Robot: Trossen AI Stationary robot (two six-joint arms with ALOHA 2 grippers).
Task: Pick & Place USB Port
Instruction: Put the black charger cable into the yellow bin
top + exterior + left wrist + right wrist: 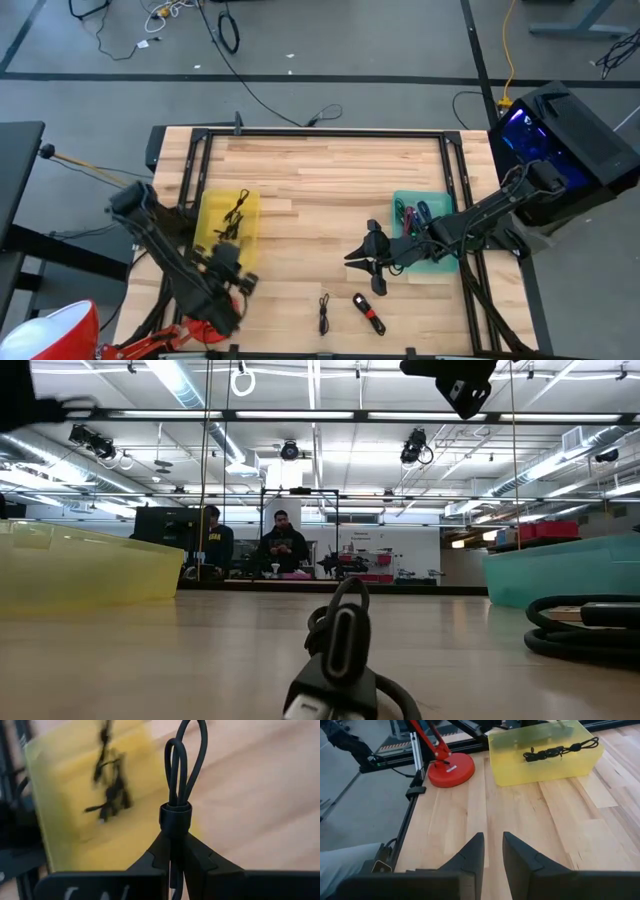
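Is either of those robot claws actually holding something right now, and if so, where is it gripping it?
Yes. The left gripper is shut on a bundled black cable, pinching it just below its wrap band, near the yellow bin. The right gripper holds nothing.

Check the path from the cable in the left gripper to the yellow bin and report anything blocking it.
Nothing visible blocks it. The left gripper is shut on a bundled black cable just beside the yellow bin. The bin is open-topped and holds only other black cables. The right gripper hovers mid-table, well away.

Grey concrete floor [380, 60] carries loose cables beyond the tabletop's far edge. Ceiling strip lights [190, 385] are lit. 2 people [282, 545] sit at distant benches.
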